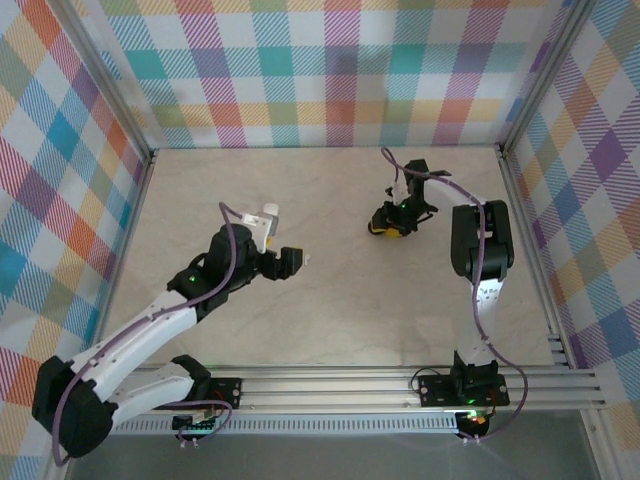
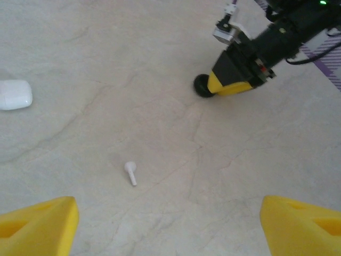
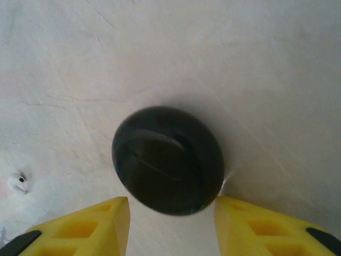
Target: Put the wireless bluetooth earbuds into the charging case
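My left gripper (image 2: pixel 169 218) gapes wide and empty above a tiny white stemmed earbud (image 2: pixel 130 173); my right gripper (image 3: pixel 171 210) flanks a round black case (image 3: pixel 168 160), grip I can't tell

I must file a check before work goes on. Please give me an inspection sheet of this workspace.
Surface: pale marbled table, flat.
Job's things: white earbud lying loose; white case far from it, looks closed; round black case at the right fingertips; earbud near the black case, white; I cannot tell if it is the same one.
Clutter: nothing seen.
Grippers: left gripper open, holding nothing, the white earbud ahead of it; right gripper has one finger on each side of the black case; grip cannot be judged.
Cables: purple cable along the left arm, another on the right arm.
Surroundings: checked cloth walls, aluminium rail.
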